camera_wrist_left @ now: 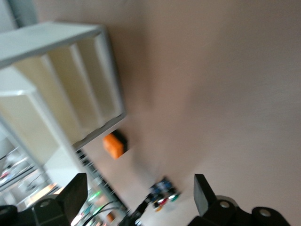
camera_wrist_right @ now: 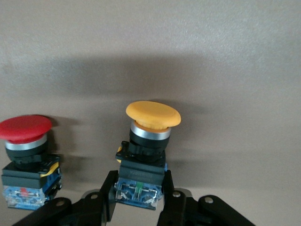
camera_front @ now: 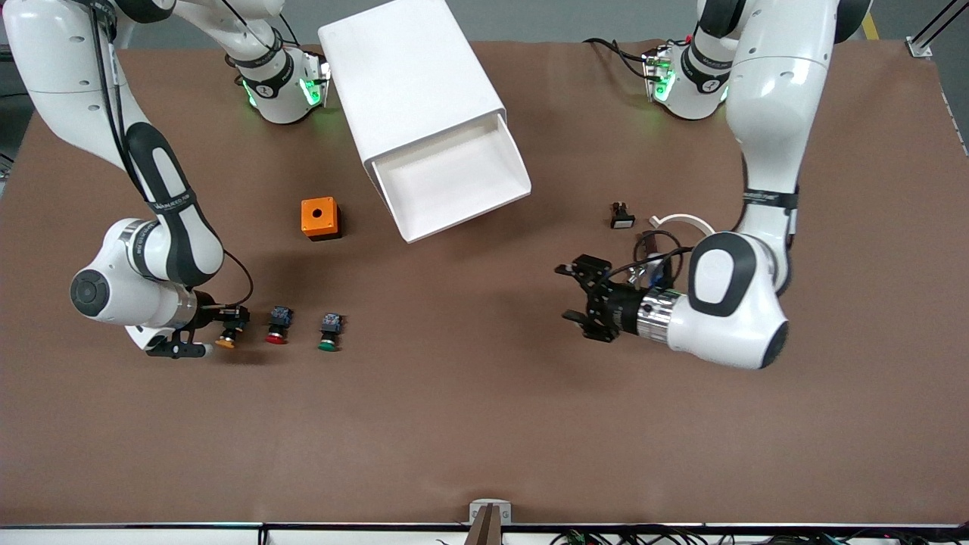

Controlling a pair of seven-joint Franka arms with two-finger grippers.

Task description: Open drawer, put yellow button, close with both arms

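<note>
The white cabinet (camera_front: 409, 68) stands at the robots' side of the table, and its top drawer (camera_front: 447, 178) is pulled out with nothing in it. The yellow button (camera_front: 227, 333) lies toward the right arm's end, in a row with a red button (camera_front: 278, 327) and a green button (camera_front: 329, 333). My right gripper (camera_front: 225, 327) is low at the table, shut on the yellow button (camera_wrist_right: 151, 120); its fingers (camera_wrist_right: 107, 190) clamp the blue base. My left gripper (camera_front: 566, 292) hangs open and holds nothing, over bare table toward the left arm's end.
An orange box (camera_front: 320, 218) sits between the cabinet and the buttons. A small black part (camera_front: 622, 216) and a white ring (camera_front: 681, 221) lie by the left arm. In the left wrist view the cabinet (camera_wrist_left: 61, 33) and orange box (camera_wrist_left: 114, 143) show.
</note>
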